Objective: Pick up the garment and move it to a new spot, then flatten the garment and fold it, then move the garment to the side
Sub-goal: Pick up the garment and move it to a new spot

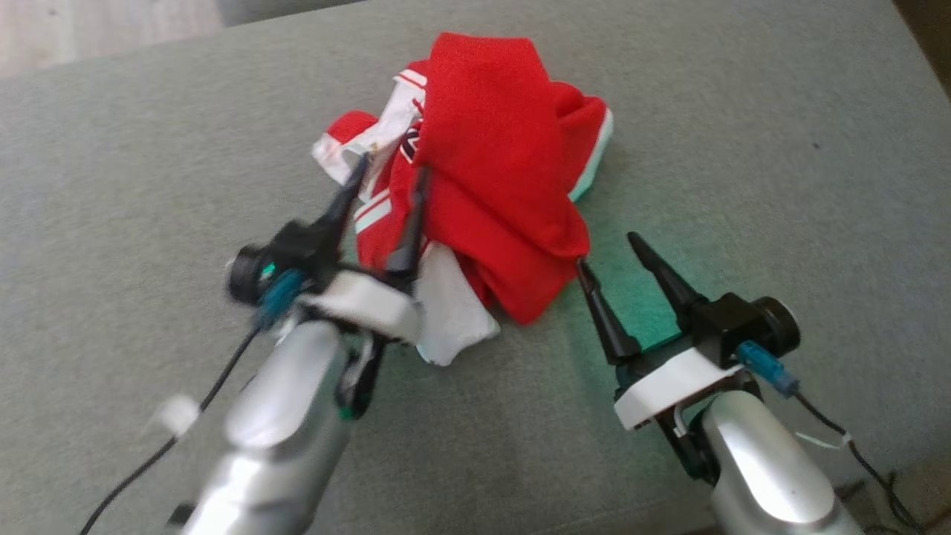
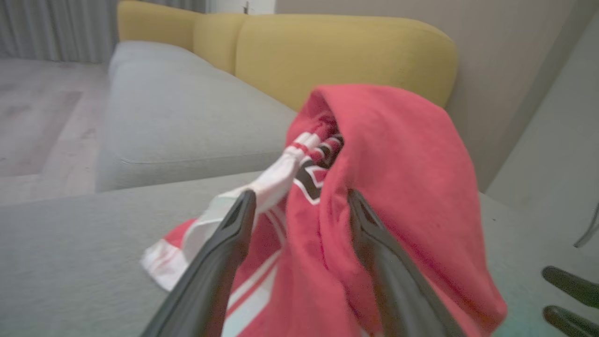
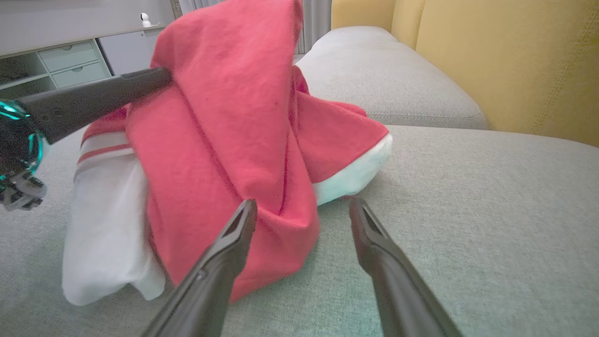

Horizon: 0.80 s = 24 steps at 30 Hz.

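Left hand (image 1: 394, 167) spread, two long dark tapered fingers pushed into crumpled garment (image 1: 498, 171), red cloth behind both fingers, not pinched. Right hand (image 1: 607, 249) likewise spread, tips just beside garment's lower red edge. Garment: soft red heap with white panels and striped trim, peaked at top, lying mid grey sofa cushion (image 1: 743, 148) of coarse weave. Beyond: rounded mustard-yellow backrest (image 2: 337, 51)
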Available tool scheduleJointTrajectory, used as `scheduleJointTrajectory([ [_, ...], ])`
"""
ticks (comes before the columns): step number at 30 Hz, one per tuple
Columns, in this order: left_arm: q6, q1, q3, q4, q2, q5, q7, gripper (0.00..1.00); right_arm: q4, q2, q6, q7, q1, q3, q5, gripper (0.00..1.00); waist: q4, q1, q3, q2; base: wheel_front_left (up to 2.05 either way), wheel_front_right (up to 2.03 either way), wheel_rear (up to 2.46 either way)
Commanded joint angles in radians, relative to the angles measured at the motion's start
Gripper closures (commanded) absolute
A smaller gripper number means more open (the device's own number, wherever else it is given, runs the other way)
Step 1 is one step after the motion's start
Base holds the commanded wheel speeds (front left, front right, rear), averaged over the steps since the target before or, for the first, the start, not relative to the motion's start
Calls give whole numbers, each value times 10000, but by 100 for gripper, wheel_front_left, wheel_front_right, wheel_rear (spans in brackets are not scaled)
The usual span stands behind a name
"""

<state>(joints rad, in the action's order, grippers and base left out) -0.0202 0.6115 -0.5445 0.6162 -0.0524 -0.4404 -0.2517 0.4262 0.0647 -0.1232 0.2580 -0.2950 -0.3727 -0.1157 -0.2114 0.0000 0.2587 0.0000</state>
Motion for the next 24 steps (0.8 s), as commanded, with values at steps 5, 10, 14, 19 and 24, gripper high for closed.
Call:
scheduleJointTrajectory([
  [5, 506, -1585, 1952, -1335, -695, 746, -99, 0, -356, -144, -75, 38, 241, 344, 148, 0, 707, 0, -472, 0, 0, 0, 0],
  [10, 545, -3184, 3350, -2015, -712, 1294, -99, 0, -346, -144, -75, 38, 513, 843, 302, 0, 1279, 0, -954, 0, 0, 0, 0],
  [14, 461, -4268, 4186, -2543, -433, 1726, -100, 0, -397, -144, -75, 38, 864, 1336, 352, 0, 1652, 0, -1363, 0, 0, 0, 0],
  [19, 189, -5252, 4900, -2873, -182, 2212, -100, 0, -452, -144, -75, 38, 1319, 1679, 417, 0, 1948, 0, -1739, 0, 0, 0, 0],
  [24, -47, -5824, 5186, -2992, -36, 2506, -100, 0, -439, -144, -75, 38, 1751, 1843, 395, 0, 2061, 0, -1995, 0, 0, 0, 0],
])
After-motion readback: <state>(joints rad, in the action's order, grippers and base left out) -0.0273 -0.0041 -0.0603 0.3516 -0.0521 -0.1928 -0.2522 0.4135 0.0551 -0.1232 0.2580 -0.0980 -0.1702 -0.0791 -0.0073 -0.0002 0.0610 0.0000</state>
